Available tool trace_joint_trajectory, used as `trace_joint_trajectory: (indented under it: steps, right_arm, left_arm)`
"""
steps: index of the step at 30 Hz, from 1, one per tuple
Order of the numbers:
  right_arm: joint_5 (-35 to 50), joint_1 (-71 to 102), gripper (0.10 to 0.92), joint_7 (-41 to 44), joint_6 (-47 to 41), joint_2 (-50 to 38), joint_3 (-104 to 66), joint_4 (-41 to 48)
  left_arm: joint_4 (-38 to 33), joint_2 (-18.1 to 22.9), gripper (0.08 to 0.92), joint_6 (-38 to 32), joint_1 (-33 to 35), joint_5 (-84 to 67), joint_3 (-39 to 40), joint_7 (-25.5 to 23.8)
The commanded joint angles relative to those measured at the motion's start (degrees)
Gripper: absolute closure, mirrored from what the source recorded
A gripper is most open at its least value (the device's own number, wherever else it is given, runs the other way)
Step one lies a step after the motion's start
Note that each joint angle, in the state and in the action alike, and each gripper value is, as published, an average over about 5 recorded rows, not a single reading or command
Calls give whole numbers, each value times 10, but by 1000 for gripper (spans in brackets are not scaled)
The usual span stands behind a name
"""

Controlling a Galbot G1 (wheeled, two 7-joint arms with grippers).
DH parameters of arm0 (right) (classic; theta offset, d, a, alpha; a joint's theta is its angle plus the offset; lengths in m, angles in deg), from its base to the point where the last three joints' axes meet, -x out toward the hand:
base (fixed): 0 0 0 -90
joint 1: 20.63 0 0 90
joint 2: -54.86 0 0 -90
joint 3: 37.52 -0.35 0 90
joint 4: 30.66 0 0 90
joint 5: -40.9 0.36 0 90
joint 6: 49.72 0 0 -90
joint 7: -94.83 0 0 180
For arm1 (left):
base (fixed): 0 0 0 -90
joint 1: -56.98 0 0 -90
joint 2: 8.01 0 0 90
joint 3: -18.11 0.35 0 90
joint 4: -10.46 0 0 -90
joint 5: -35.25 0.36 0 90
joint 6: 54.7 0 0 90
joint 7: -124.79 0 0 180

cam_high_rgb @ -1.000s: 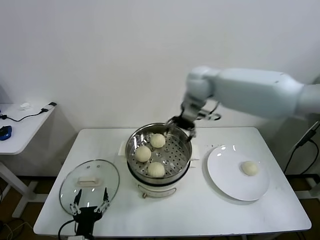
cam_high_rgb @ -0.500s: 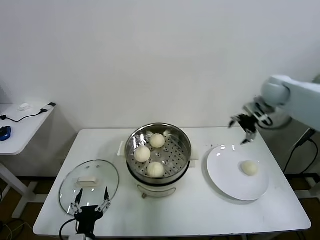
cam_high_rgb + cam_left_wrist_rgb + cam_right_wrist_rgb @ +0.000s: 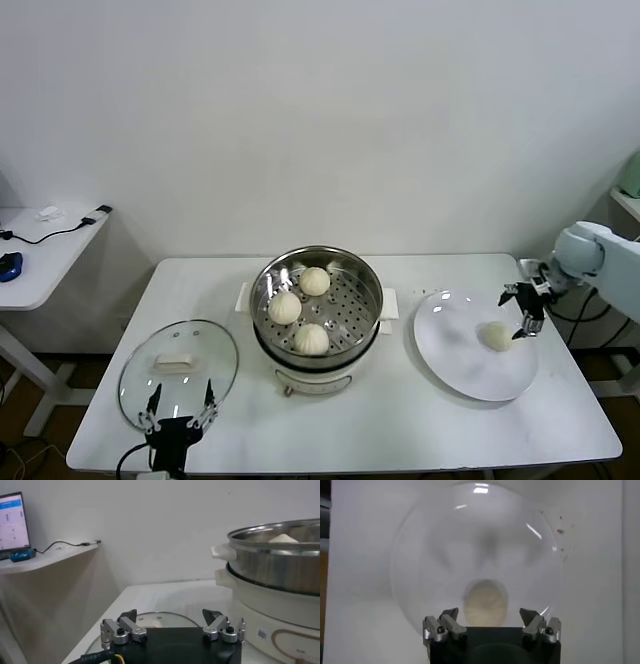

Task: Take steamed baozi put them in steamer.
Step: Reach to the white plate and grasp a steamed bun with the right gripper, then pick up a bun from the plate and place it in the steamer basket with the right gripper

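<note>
My right gripper [image 3: 524,309] hangs wide open and empty, just above the last baozi [image 3: 498,335] on the white plate [image 3: 455,355]. This bun is round, smooth, cream-white, with no long axis. Three other buns [image 3: 285,307] sit in the steamer [image 3: 362,322], well apart to its side. My left gripper [image 3: 178,415] waits open beside the glass lid [image 3: 140,370].

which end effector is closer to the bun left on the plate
Right. The right end effector hovers open just beside the bun; the left end effector sits far across the table, by the glass lid.
</note>
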Motion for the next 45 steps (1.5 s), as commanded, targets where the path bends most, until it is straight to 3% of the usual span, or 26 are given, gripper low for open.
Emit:
trace_joint_trajectory:
  steps: [1,15,26,36,45]
  right_arm:
    - [-22,91,211,-5,-19,40,-69,80]
    - [-44,97,242,-13,-16,69,-82,103]
    - [-16,21,474,-15,-36,37,-48,32]
    - [218,-331,482,-27,-106,52,205,-167]
    - [427,-437,476,-89,-187,161,247,-308]
  left_arm:
    - [4,1,177,-1,0,1,-2,0]
    - [8,0,177,-3,-2,0,-3,1]
    - [2,-1,177,0,-4,1,5,1]
    - [-8,-1,177,0,-3,3,22,1]
    - [-11,-5,177,-1,-4,9,41,1]
